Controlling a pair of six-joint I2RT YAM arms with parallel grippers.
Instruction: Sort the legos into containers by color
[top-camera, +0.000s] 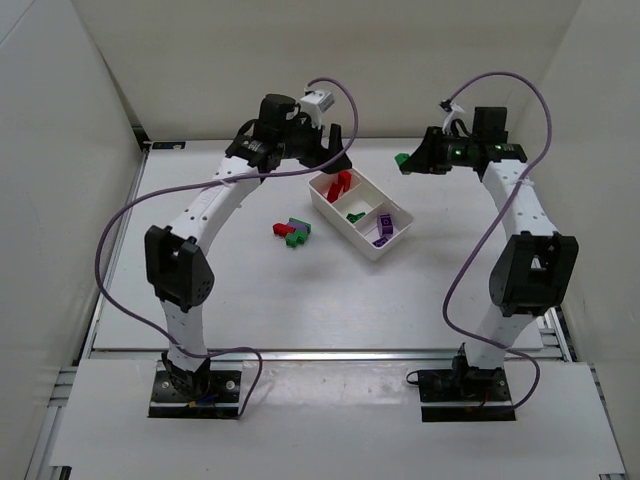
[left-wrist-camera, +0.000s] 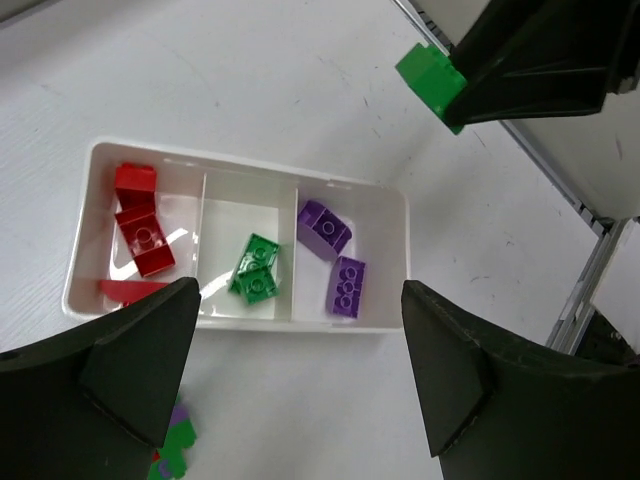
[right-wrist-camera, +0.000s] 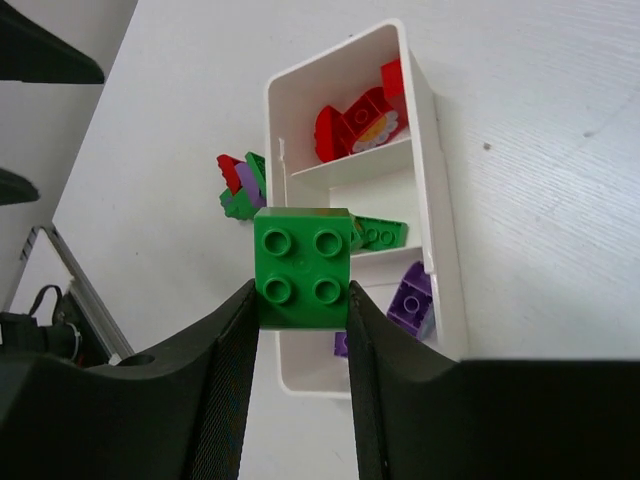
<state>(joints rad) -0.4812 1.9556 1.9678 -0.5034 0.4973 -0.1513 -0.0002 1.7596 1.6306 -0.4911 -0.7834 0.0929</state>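
Note:
The white three-compartment tray (top-camera: 338, 225) lies at the table's middle right. It holds red bricks (left-wrist-camera: 140, 230) in one end compartment, green bricks (left-wrist-camera: 257, 270) in the middle and purple bricks (left-wrist-camera: 335, 262) in the other end. My left gripper (top-camera: 338, 160) hovers open and empty above the tray's red end (left-wrist-camera: 300, 370). My right gripper (top-camera: 410, 160) is shut on a green square brick (right-wrist-camera: 303, 267), held in the air beyond the tray's far right side. That brick also shows in the left wrist view (left-wrist-camera: 430, 82). Loose red, green and purple bricks (top-camera: 292, 232) lie left of the tray.
White walls close in the table at the back and both sides. A metal rail (left-wrist-camera: 590, 260) runs along the table's right edge. The loose pile also shows in the right wrist view (right-wrist-camera: 240, 185), beside the tray (right-wrist-camera: 428, 130).

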